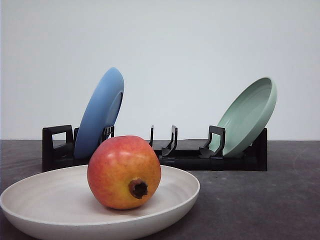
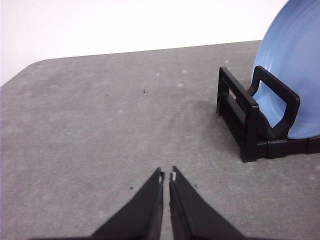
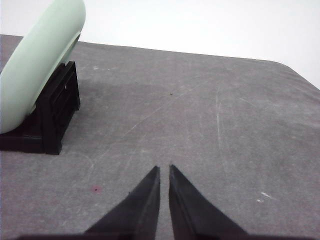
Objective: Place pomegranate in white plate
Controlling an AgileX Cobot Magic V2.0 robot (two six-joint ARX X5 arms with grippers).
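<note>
Dark grey table (image 1: 280, 200), scuffed; white plate (image 1: 60, 200) resting at lower left, black dish rack (image 1: 190, 159) standing across mid-frame behind.

**Pomegranate resting in the white plate**

The pomegranate (image 1: 124, 172), round with red skin fading to yellow-orange, sits inside the white plate (image 1: 50, 200), its dark brown calyx stub pointing toward the camera and slightly down. The wide, shallow, off-white plate lies flat on the counter (image 1: 260, 200) in the foreground.

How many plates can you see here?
3: the white plate in front on the table, holding the pomegranate; the blue plate leaning at the black rack's left end; the green plate at its right end.
</note>
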